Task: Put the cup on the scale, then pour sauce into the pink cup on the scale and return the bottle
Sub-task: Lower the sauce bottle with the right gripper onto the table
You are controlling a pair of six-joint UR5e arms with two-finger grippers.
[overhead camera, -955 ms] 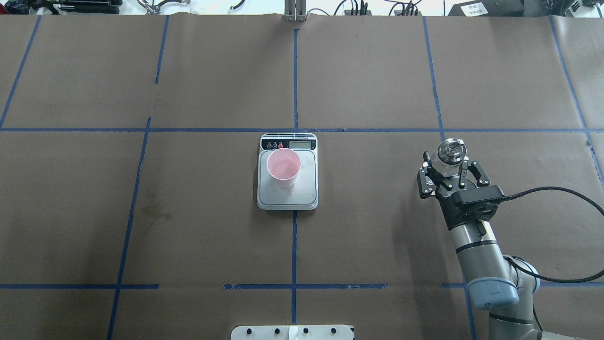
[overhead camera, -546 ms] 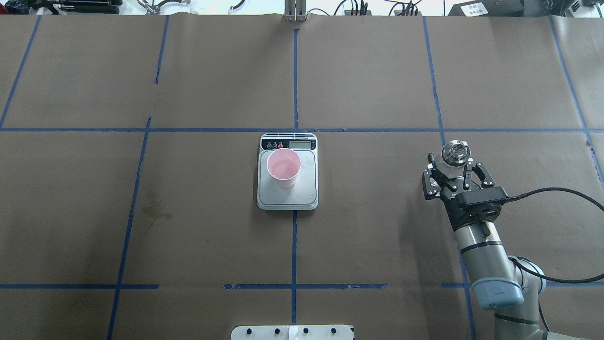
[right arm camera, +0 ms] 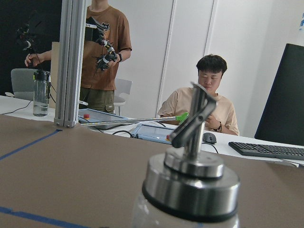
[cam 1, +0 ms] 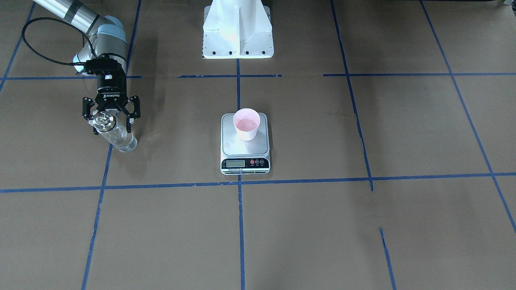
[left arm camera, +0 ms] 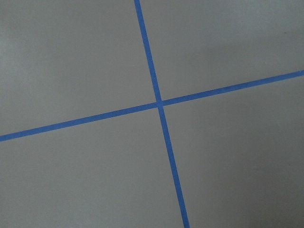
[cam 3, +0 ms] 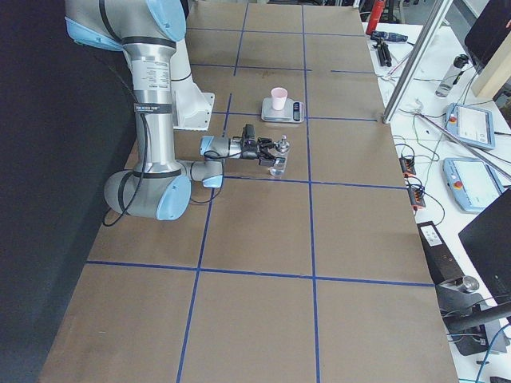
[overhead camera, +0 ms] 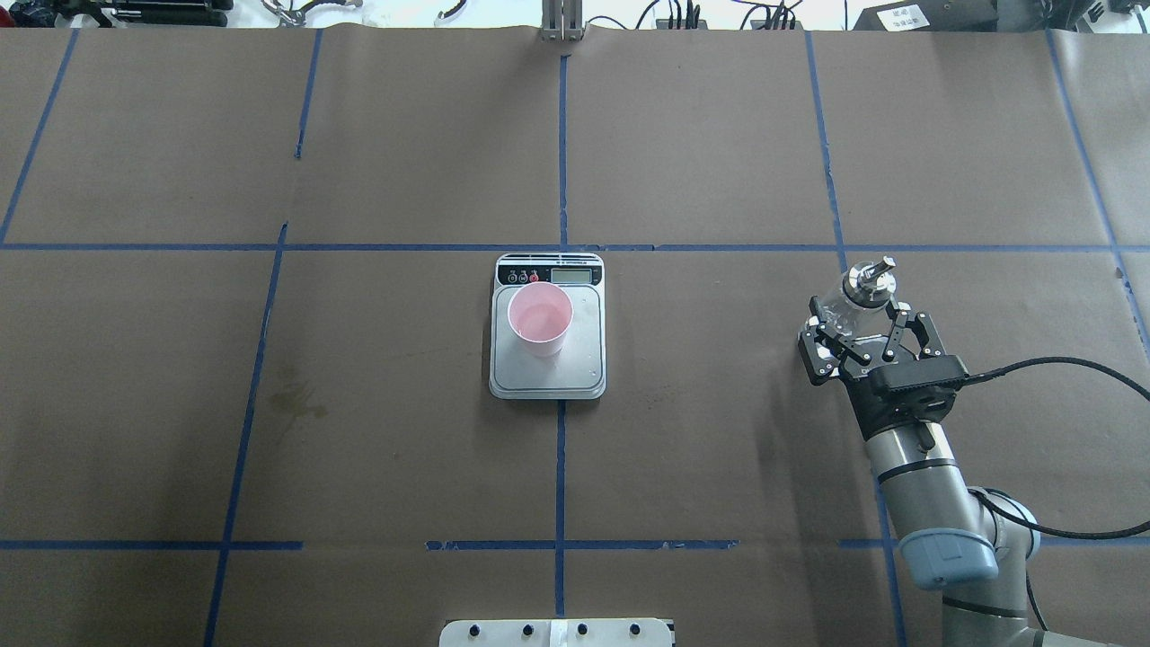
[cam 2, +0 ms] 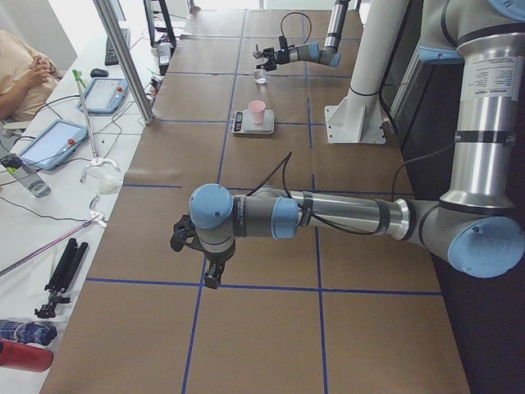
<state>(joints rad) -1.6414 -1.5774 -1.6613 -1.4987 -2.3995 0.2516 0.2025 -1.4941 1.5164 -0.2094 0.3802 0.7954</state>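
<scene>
The pink cup (overhead camera: 540, 316) stands upright on the scale (overhead camera: 588, 359) at the table's middle, with a little clear liquid in it; both also show in the front view, cup (cam 1: 246, 124) and scale (cam 1: 231, 147). The glass bottle (overhead camera: 858, 301) stands upright on the table at the right, with clear sauce in it. My right gripper (overhead camera: 858, 312) is level with it and open, one finger on each side of the bottle (cam 1: 117, 137). The right wrist view shows the bottle's silver pourer cap (right arm camera: 192, 185) close up. My left gripper (cam 2: 211, 277) hangs over bare table far from these; I cannot tell its state.
Brown paper with blue tape lines covers the table. The robot's white base (cam 1: 238, 28) stands at the near edge. A faint stain (overhead camera: 296, 400) lies left of the scale. Operators, tablets and cables (cam 2: 49, 139) sit beyond the far edge.
My right gripper moved a little to the right and down with the bottle, then its fingers spread off it. The bottle's cap now looks smaller. Cup and scale did not move.
</scene>
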